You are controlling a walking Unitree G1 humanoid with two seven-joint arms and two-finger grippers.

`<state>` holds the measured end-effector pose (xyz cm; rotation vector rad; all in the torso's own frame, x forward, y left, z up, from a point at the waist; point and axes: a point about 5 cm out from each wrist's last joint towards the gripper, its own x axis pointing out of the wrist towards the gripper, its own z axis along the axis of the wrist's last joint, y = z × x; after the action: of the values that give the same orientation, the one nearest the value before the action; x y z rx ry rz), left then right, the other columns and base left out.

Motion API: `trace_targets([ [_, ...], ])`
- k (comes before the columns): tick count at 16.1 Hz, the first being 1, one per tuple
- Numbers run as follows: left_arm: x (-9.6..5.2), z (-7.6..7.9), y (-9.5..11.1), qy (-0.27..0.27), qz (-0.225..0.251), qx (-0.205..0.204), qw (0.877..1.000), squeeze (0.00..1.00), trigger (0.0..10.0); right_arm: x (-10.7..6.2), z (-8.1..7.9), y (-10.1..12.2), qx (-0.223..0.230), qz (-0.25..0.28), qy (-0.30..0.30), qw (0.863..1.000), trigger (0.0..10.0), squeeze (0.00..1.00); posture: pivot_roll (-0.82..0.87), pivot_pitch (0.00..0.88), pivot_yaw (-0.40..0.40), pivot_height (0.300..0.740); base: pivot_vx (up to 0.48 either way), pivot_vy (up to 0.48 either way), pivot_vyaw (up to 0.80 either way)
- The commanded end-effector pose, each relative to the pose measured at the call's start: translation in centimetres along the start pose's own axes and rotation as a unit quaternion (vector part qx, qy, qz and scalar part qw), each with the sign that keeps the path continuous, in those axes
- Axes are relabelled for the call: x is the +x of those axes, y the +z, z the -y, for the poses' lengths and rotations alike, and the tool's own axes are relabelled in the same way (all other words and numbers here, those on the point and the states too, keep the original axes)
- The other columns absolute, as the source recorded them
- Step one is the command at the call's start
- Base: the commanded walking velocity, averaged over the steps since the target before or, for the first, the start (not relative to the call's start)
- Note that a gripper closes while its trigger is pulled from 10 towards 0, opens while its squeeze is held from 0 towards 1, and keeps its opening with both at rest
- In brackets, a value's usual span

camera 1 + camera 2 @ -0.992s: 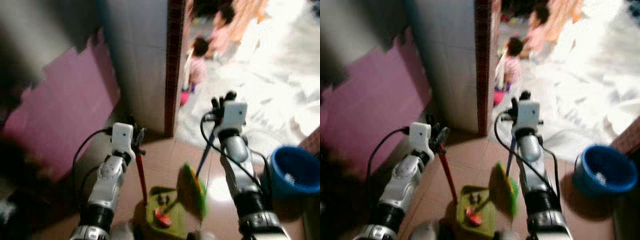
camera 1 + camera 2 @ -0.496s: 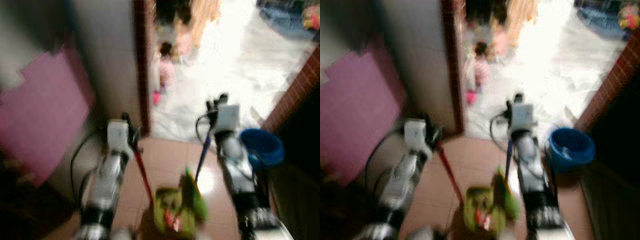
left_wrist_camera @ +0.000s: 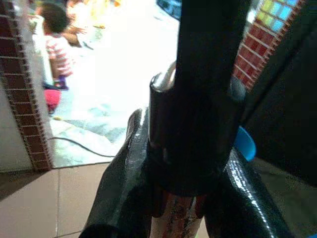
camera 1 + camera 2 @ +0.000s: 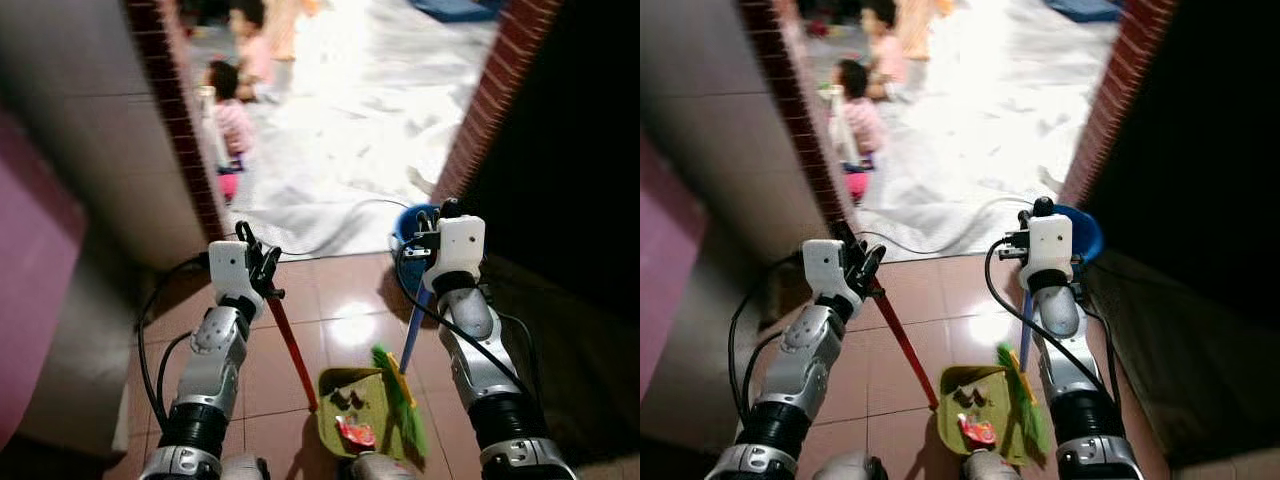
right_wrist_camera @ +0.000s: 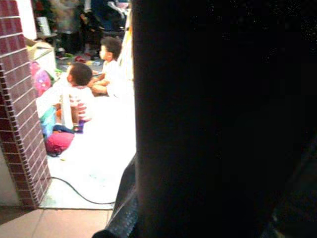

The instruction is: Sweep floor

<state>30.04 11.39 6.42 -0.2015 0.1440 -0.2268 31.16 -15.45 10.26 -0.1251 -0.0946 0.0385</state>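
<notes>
My left gripper [image 4: 262, 268] is shut on the red handle [image 4: 292, 350] of a green dustpan [image 4: 340, 388] that rests on the tan tiles between my arms. A red scrap [image 4: 357, 432] and some dark bits lie in the pan. My right gripper [image 4: 432, 222] is shut on the blue handle [image 4: 412, 335] of a green broom [image 4: 403, 398], whose head stands against the pan's right side. In the left wrist view the black fingers [image 3: 119, 198] clamp the handle's black-capped top [image 3: 190, 148]. A dark handle [image 5: 213, 124] stands close up in the right wrist view.
A doorway between brick posts [image 4: 180, 130] [image 4: 490, 100] opens onto a bright floor where two children [image 4: 232, 115] sit. A blue bucket [image 4: 1085, 232] stands behind my right gripper. A black cable [image 4: 340, 215] crosses the threshold. A pink mat [image 4: 30, 290] leans at the left wall.
The camera has swung right, so the doorway now lies straight ahead and the pink mat has slid to the left edge. Both grippers hold their handles as before.
</notes>
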Motion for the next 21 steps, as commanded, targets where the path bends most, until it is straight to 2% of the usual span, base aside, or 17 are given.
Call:
trace_targets([
  [1,0.6,0.2,1.6,-0.012,0.026,-0.007,1.0,0.0,10.0,0.5,0.1,0.8,0.002,0.012,-0.006,1.0,10.0,0.0,-0.08,0.0,0.059,0.74,0.0,0.0,-0.8],
  [4,0.7,-0.3,2.1,-0.008,0.033,0.009,0.999,0.0,10.0,0.6,0.6,1.0,0.0,0.015,-0.016,1.0,10.0,0.0,-0.08,0.0,0.069,0.74,0.0,0.0,-0.8],
  [6,0.6,-0.8,2.5,-0.004,0.042,0.048,0.998,0.0,10.0,0.3,0.8,0.8,-0.001,0.013,-0.022,1.0,10.0,0.0,-0.08,0.0,0.079,0.74,0.0,0.0,-0.8],
  [9,0.3,-1.4,3.2,0.001,0.048,0.075,0.996,0.0,10.0,0.0,0.7,0.8,0.001,0.015,-0.024,1.0,10.0,0.0,-0.07,0.0,0.085,0.74,0.0,0.0,-0.53],
  [11,-0.2,-1.6,3.6,0.009,0.059,0.069,0.996,0.0,10.0,-0.1,0.9,0.9,-0.004,0.015,-0.023,1.0,10.0,0.0,-0.05,0.0,0.076,0.74,0.0,0.0,-0.29],
  [14,-0.8,-1.9,3.3,0.028,0.065,0.039,0.997,0.0,10.0,-0.5,1.2,0.6,-0.009,0.008,-0.023,1.0,10.0,0.0,-0.05,0.0,0.062,0.74,0.0,0.0,-0.8],
  [17,-0.3,-1.6,4.0,0.016,0.074,0.028,0.997,0.0,10.0,-0.5,0.9,0.3,-0.013,0.001,-0.017,1.0,10.0,0.0,-0.05,0.0,0.054,0.74,0.164,0.0,-0.8],
  [21,0.1,-2.0,4.8,0.021,0.084,0.023,0.996,0.0,10.0,-0.8,0.7,-0.1,-0.013,-0.006,-0.014,1.0,10.0,0.0,-0.06,0.0,0.067,0.74,0.249,0.0,-0.8],
])
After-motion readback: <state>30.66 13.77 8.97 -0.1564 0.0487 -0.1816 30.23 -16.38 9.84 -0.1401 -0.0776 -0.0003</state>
